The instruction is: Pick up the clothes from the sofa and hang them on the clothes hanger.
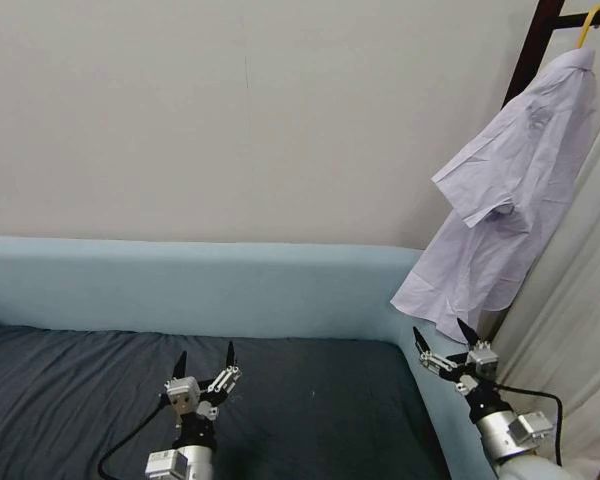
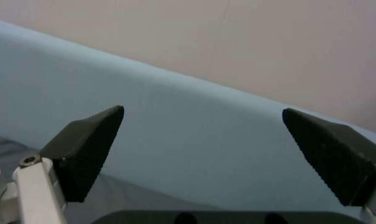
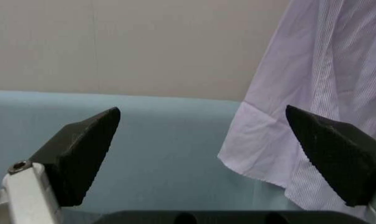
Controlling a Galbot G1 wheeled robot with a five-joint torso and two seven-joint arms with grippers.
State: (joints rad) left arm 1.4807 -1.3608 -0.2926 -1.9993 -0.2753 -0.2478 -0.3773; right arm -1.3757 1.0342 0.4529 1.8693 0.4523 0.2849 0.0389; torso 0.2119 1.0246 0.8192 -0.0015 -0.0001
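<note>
Low in front, the left pincer hovers over the sofa's dark seat cushion, fingers spread apart and empty. To its right, the right pincer is likewise spread and empty, over the sofa's end. Just above and beyond that pincer hangs the pale lilac shirt, on a yellow hanger hooked on the dark rack.

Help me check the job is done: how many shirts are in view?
1. The shirt hangs on a yellow hanger from the rack, right of the sofa. None lies on the visible seat; others may be out of view. Left gripper and right gripper are open.
</note>
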